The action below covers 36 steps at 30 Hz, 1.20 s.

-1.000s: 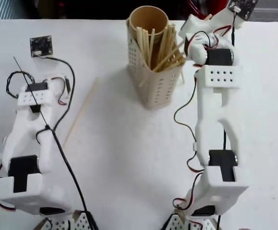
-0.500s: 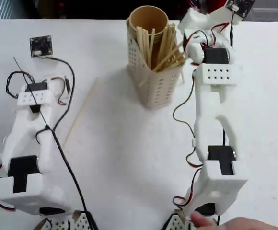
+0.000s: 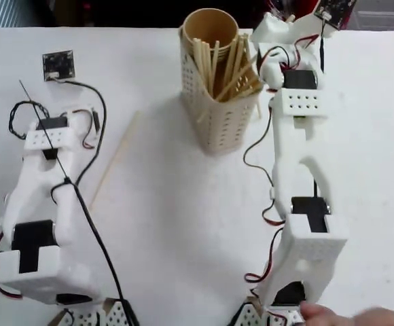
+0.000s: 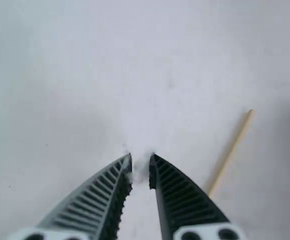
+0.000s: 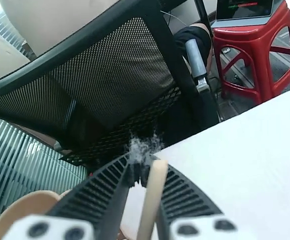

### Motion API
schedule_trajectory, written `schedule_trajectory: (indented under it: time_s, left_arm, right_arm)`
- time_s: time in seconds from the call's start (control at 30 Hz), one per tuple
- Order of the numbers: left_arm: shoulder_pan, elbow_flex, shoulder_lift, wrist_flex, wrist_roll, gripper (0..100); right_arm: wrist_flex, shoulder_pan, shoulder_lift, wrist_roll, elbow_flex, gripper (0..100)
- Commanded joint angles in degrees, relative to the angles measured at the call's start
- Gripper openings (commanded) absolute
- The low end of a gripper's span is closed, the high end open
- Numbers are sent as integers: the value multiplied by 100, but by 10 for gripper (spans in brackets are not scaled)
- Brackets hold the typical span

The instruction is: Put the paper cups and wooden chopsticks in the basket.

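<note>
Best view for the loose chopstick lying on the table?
High view: the loose chopstick shows full length, apart from the basket. Left wrist view catches one end and part of the shaft, beside the left gripper.

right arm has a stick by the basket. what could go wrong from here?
1. The right gripper holds its chopstick beside the basket, near the far edge of the table; a release here would likely miss.
2. The leaning chopsticks in the basket stick out over its rim toward that arm; a swing could knock them out.
</note>
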Motion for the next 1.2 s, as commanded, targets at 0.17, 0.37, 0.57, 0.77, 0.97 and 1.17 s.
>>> schedule_trajectory:
  time_s: [0.17, 0.37, 0.57, 0.77, 0.97, 1.17]
  left_arm:
    - [13, -53, -48, -114, 0, 84]
    - [22, -53, -48, -114, 0, 84]
    - [22, -62, -48, -114, 0, 84]
    - [22, -53, -48, -114, 0, 85]
    - [22, 44, -40, -352, 0, 84]
    - [22, 176, -40, -633, 0, 84]
  right_arm:
    - [-136, -4, -1121, 9, -545, 17]
    - [-154, -127, -1455, 97, -598, 17]
    - [189, -22, -1569, 703, -545, 17]
    - [1402, 13, -1552, 703, -527, 21]
    - [1974, -40, -1393, 695, -149, 77]
    - [1982, -22, -1332, 686, 229, 310]
